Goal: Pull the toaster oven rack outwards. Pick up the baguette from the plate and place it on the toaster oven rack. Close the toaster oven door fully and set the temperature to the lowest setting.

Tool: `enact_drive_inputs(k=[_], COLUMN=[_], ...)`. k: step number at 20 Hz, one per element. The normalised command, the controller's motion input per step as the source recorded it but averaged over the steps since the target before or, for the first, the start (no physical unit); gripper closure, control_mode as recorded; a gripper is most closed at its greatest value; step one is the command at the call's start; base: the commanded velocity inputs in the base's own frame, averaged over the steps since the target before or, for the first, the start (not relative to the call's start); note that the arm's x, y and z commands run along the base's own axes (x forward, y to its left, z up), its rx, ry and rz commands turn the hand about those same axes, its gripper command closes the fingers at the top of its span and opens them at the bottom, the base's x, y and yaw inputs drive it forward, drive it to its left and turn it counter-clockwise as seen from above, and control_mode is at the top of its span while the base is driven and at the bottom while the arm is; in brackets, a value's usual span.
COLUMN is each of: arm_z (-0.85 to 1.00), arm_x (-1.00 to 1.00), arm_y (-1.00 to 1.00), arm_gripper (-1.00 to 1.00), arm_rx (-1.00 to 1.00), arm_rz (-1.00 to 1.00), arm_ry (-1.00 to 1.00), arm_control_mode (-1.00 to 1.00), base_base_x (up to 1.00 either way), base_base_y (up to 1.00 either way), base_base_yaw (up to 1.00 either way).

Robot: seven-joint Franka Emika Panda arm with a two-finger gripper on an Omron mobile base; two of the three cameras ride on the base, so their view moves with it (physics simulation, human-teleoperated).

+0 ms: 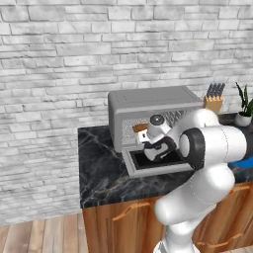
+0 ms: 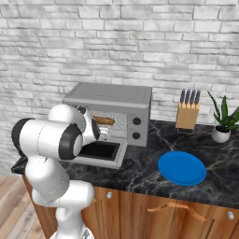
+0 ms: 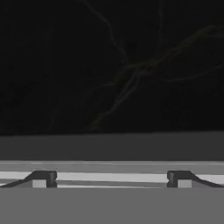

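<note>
The toaster oven [image 2: 109, 95] stands on the dark marble counter with its door [image 2: 100, 150] folded down flat in front. The baguette [image 2: 105, 121] lies on the wire rack [image 2: 119, 123] inside the cavity, also seen as the baguette [image 1: 140, 127] from the left. My gripper [image 1: 157, 153] points down over the lowered door [image 1: 132, 165]. In the hand view my gripper [image 3: 111, 178] is open, its fingertips [image 3: 43, 178] wide apart with nothing between them, above the door's grey frame [image 3: 112, 146] and the dark marble counter. The blue plate [image 2: 182, 168] lies bare to the oven's right.
Two dark knobs [image 2: 137, 121] sit on the oven's right panel. A wooden knife block [image 2: 187, 112] and a potted plant [image 2: 223, 123] stand at the back right. The brick wall runs close behind the oven. The counter's front edge lies just beyond the lowered door.
</note>
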Motion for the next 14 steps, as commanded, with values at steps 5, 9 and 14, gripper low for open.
enact_drive_inputs(k=[5, 9, 14], arm_z=[-0.05, 0.00, 0.41], arm_x=[0.41, 0.28, -0.02], arm_y=[0.00, 0.00, -0.13], arm_gripper=[-1.00, -1.00, -1.00], arm_rx=[0.00, 0.00, 0.00], arm_rz=[0.00, 0.00, 0.05], arm_ry=[0.00, -0.04, -0.09], arm_control_mode=[-1.00, -1.00, -1.00], base_base_x=[0.00, 0.00, 0.00], base_base_y=[0.00, 0.00, 0.00], base_base_yaw=[0.00, 0.00, 0.00])
